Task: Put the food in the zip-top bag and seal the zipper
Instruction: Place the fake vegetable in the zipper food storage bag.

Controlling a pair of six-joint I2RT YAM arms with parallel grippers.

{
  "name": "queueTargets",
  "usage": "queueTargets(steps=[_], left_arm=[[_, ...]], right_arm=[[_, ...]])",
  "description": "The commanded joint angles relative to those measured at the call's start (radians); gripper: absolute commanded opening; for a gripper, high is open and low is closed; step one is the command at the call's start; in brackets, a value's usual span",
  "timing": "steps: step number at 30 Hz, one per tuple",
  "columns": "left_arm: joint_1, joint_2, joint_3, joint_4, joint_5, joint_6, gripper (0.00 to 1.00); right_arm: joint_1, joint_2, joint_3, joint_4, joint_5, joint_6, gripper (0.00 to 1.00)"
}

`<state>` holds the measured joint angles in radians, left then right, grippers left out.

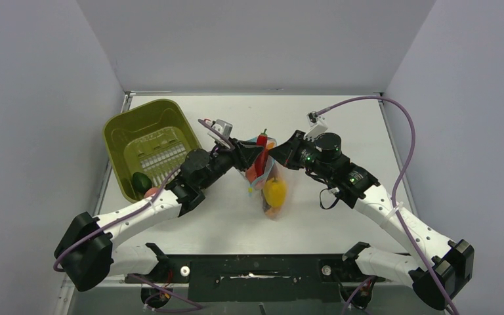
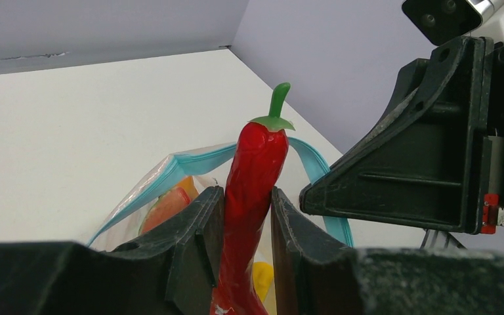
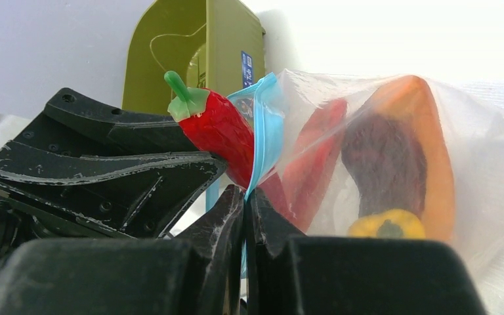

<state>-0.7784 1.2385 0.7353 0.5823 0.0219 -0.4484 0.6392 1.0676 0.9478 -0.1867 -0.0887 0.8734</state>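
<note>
The clear zip-top bag [image 1: 272, 187] lies mid-table with a yellow toy pepper [image 1: 275, 191] and orange pieces inside. My left gripper [image 1: 252, 156] is shut on a red toy chili [image 2: 257, 164] and holds it in the bag's open mouth, its green stem up. The chili also shows in the right wrist view [image 3: 220, 131]. My right gripper [image 3: 246, 197] is shut on the bag's light-blue zipper strip [image 3: 264, 125] and holds that edge up. The strip loops round the chili in the left wrist view [image 2: 197, 159]. A dark green toy [image 1: 142, 182] and a reddish one [image 1: 151, 191] lie in the bin.
The olive-green bin [image 1: 121, 125] stands at the back left, just left of my left arm. It also shows behind the chili in the right wrist view [image 3: 230, 39]. Grey walls close the table on three sides. The two grippers are nearly touching over the bag.
</note>
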Motion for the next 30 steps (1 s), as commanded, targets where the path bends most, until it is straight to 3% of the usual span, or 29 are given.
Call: queueTargets(steps=[1,21,24,28,30], left_arm=[[-0.007,-0.01,-0.016,0.118,-0.022,-0.035,0.14],[-0.092,0.052,-0.074,0.207,-0.075,-0.139,0.15],[-0.096,0.06,-0.073,0.189,-0.066,-0.131,0.26],[-0.097,0.025,-0.049,0.114,-0.082,-0.094,0.5],[-0.097,0.003,-0.029,0.063,-0.093,-0.07,0.54]], right_arm=[[-0.012,-0.025,0.008,0.101,0.01,0.009,0.0],[-0.036,-0.03,-0.009,0.124,0.014,0.013,0.0],[-0.04,-0.037,-0.013,0.123,0.015,0.013,0.0],[-0.04,-0.049,-0.014,0.117,0.016,0.003,0.0],[-0.041,-0.06,-0.022,0.116,0.024,0.001,0.0]])
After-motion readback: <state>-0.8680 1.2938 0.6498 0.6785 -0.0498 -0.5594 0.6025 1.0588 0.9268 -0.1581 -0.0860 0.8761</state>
